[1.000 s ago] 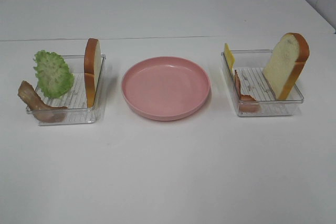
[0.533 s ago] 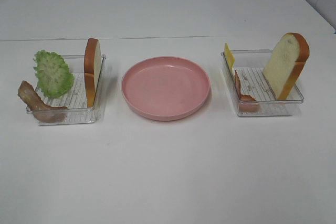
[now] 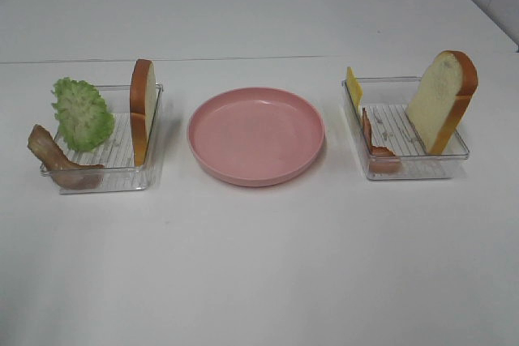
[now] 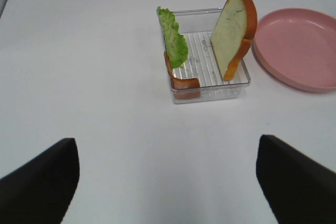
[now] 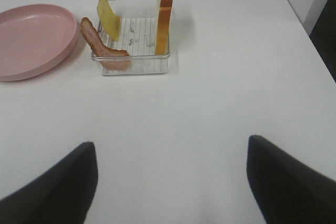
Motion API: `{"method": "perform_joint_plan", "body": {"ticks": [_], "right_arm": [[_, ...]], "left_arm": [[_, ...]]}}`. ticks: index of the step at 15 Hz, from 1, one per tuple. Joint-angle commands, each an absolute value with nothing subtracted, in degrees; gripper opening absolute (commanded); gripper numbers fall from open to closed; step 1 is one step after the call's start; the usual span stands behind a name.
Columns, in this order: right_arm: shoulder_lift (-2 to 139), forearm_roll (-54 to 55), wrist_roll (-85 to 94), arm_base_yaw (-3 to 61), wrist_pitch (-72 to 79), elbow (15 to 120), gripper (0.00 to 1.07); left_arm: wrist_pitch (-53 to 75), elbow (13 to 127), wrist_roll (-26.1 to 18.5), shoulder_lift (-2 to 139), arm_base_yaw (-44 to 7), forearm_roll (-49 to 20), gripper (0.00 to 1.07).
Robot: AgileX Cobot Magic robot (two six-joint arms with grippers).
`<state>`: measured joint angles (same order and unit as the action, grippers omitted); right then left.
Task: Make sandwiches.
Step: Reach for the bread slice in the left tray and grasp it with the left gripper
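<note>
**Sandwich parts in two trays, both jaws released**

The sandwich parts lie split between two clear trays on the white worktop (image 3: 259, 265), with a round pink plate (image 3: 255, 135) between them at the middle.

The left tray (image 3: 105, 181) sits toward the worktop's left edge. In it a bread slice (image 3: 143, 111) stands upright on its crust against the wall nearest the plate. A frilly green lettuce leaf (image 3: 81, 113) stands along the opposite wall. A brown bacon strip (image 3: 57, 160) hangs over the tray's near corner on the side away from the plate, one end poking out above the rim.

The right tray (image 3: 413, 169) sits toward the worktop's right edge. A yellow cheese slice (image 3: 353, 87) stands at its far corner on the plate side. A second bacon strip (image 3: 375, 142) runs along that same wall down to the near corner. A second bread slice (image 3: 442, 99) leans, tilted, against the wall away from the plate, its top well above the rim.

The left jaws are spread wide and grasp nothing. Their dark fingertips (image 4: 39, 182) show at either side of the left wrist view, with bare worktop between them and the left tray well ahead. The right jaws are likewise released and empty, spread over bare worktop short of the right tray.
</note>
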<state>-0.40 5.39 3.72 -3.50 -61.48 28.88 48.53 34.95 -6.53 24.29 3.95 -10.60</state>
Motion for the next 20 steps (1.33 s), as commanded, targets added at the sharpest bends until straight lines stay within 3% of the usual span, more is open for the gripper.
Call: {"method": "perform_joint_plan", "body": {"ticks": [1,5,6,13,17,20], "right_arm": [[-1.15,5.21,3.67,-3.95,-60.79,28.82,0.75],[-1.15,5.21,3.67,-3.95,-60.79,28.82,0.75],[-1.15,5.21,3.67,-3.95,-60.79,28.82,0.75],[-1.15,5.21,3.67,-3.95,-60.79,28.82,0.75],[-1.15,5.21,3.67,-3.95,-60.79,28.82,0.75],[-1.15,5.21,3.67,-3.95,-60.79,28.82,0.75]], "left_arm": [[46.7,40.16,-6.59,33.98,4.01,-14.9,0.87],[48.24,47.27,-10.77,49.85,4.01,-21.89,0.87],[47.84,52.65,-13.98,59.42,4.01,-24.69,0.87],[53.74,72.08,-13.92,84.45,2.01,-25.32,0.87],[57.18,86.06,-7.1,99.58,-6.13,-20.51,0.87],[65.37,97.12,4.47,109.03,-11.97,-10.66,0.86]]}}
